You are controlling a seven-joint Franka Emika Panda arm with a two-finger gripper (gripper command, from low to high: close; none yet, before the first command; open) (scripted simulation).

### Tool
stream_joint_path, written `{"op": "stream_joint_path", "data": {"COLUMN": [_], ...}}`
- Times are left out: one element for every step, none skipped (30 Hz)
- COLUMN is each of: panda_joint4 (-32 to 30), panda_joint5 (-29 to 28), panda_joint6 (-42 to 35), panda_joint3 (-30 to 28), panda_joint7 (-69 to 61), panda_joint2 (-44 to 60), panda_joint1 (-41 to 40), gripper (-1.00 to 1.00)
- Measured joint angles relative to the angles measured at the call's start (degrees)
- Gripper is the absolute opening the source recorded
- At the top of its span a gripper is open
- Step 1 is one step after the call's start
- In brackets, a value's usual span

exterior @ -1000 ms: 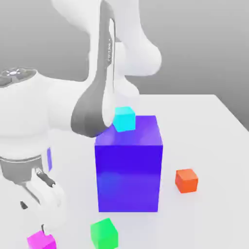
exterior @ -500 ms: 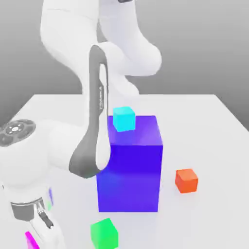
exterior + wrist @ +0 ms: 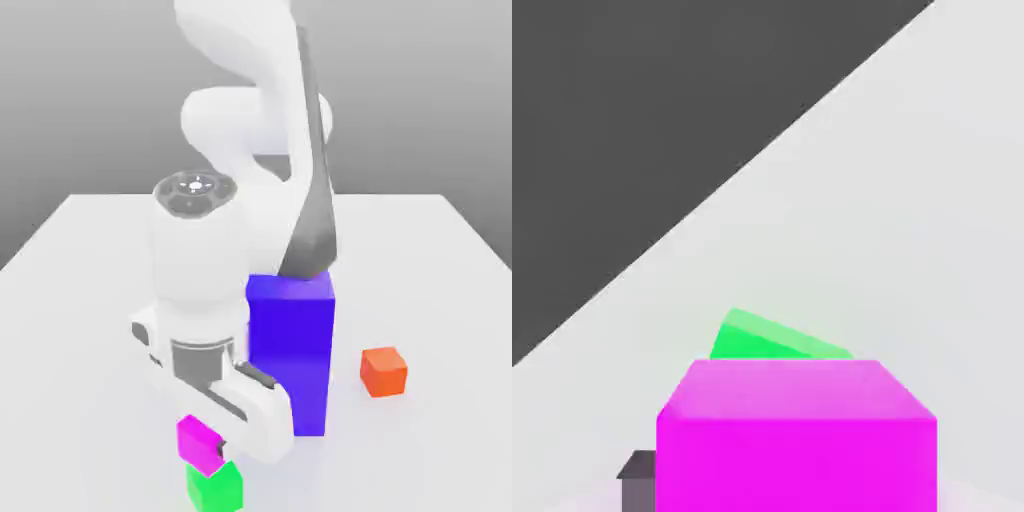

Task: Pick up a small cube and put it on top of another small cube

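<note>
magenta cube (image 3: 198, 443) clamped in gripper (image 3: 212, 448), jaws part-closed on it, just above green cube (image 3: 214, 488).

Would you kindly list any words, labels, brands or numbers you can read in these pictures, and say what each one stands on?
None can be read: the magenta cube, green cube, orange-red cube and blue-violet block have plain faces, and the arm's shells show no lettering.

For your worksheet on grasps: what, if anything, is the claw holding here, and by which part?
The claw appears to hold the magenta cube by its opposite side faces, just above the green cube. Whether the cubes already touch cannot be told.
</note>
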Motion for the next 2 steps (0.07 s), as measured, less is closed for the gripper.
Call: {"op": "stream_joint_path", "data": {"panda_joint4": [0.00,0.00], "panda_joint5": [0.00,0.00], "panda_joint6": [0.00,0.00], "panda_joint3": [0.00,0.00], "panda_joint7": [0.00,0.00], "panda_joint2": [0.00,0.00], "panda_joint1": [0.00,0.00], "gripper": [1.00,1.00]}}
